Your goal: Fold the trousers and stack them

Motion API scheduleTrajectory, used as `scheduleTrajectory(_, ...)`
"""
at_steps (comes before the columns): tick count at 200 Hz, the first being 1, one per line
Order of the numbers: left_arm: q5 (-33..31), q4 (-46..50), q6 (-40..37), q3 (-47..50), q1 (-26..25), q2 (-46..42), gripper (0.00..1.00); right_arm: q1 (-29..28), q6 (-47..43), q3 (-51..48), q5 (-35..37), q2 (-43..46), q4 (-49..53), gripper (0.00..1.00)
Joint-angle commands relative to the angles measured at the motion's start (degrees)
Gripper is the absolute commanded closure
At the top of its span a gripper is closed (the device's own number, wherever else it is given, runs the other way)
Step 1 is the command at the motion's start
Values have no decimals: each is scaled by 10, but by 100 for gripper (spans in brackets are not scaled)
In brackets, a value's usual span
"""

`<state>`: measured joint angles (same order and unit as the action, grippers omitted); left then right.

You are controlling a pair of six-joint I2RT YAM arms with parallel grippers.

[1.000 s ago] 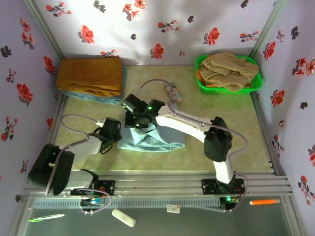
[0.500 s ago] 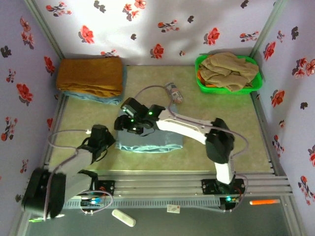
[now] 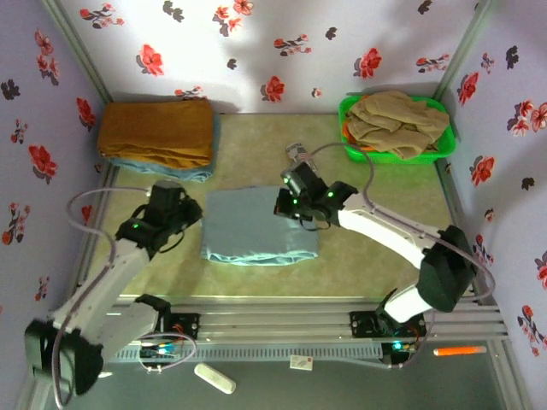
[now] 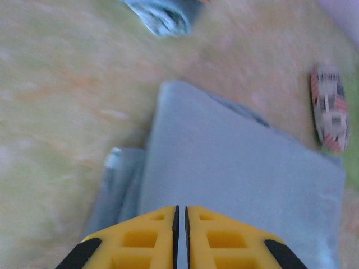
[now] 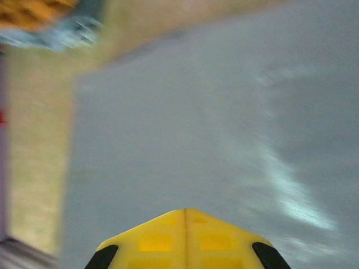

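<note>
The pale aqua-blue trousers (image 3: 256, 226) lie folded into a flat rectangle in the middle of the table. My left gripper (image 3: 192, 212) hovers at their left edge, pointing right. In the left wrist view its yellow fingers (image 4: 180, 208) stand shut to a thin slit above the cloth (image 4: 235, 174), gripping nothing. My right gripper (image 3: 279, 205) sits at the trousers' upper right, pointing left over them. In the right wrist view its jaws (image 5: 184, 210) are shut and empty above the blurred fabric (image 5: 185, 129).
A mustard-brown cloth (image 3: 156, 128) lies folded on a blue one at the back left. A green basket (image 3: 442, 147) with a beige garment (image 3: 397, 120) stands at the back right. A small patterned object (image 3: 297, 154) lies behind the trousers.
The right arm has pulled back from the trousers' left side to their upper right. The left arm has risen at the left edge. The folded trousers now lie uncovered.
</note>
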<state>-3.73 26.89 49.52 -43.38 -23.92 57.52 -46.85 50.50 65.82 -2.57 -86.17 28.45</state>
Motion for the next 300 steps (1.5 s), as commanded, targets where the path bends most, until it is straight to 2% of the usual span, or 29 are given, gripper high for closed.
scheduleTrajectory(1,9,-43,4,15,-38,62,89,-1,4,-66,0,-22,-43,100)
scheduleTrajectory(40,22,-205,24,176,-27,95,94,-21,68,-206,-48,-69,-196,100)
scheduleTrajectory(64,23,-254,23,266,7,90,94,-25,79,-248,-66,-93,-250,100)
scheduleTrajectory(75,23,-261,22,294,23,84,94,-24,76,-253,-67,-96,-250,95)
scheduleTrajectory(94,26,-243,8,293,33,67,95,-22,63,-254,-70,-80,-232,90)
scheduleTrajectory(119,33,-167,-15,241,33,27,90,-13,25,-226,-75,-15,-166,78)
scheduleTrajectory(132,47,-124,-31,209,33,-3,82,-6,-4,-198,-63,34,-119,72)
scheduleTrajectory(146,54,-68,-50,166,32,-37,70,5,-32,-160,-20,77,-61,69)
scheduleTrajectory(154,56,-33,-59,138,30,-51,65,17,-48,-139,-4,87,-38,72)
scheduleTrajectory(162,59,-5,-68,110,28,-61,60,32,-58,-124,-2,89,-25,80)
scheduleTrajectory(181,68,31,-70,58,3,-55,60,52,-61,-109,-32,75,-16,100)
scheduleTrajectory(201,71,2,-52,48,-58,-21,62,48,-40,-142,-65,72,-44,100)
scheduleTrajectory(228,72,-102,-3,114,-116,24,66,38,9,-240,-59,98,-84,100)
scheduleTrajectory(261,54,-206,39,225,-122,41,71,36,41,-333,-52,90,-140,100)
scheduleTrajectory(285,32,-215,36,260,-118,34,67,53,5,-303,-53,92,-96,100)
scheduleTrajectory(300,37,-191,20,251,-118,11,59,60,-27,-255,-40,121,-46,100)
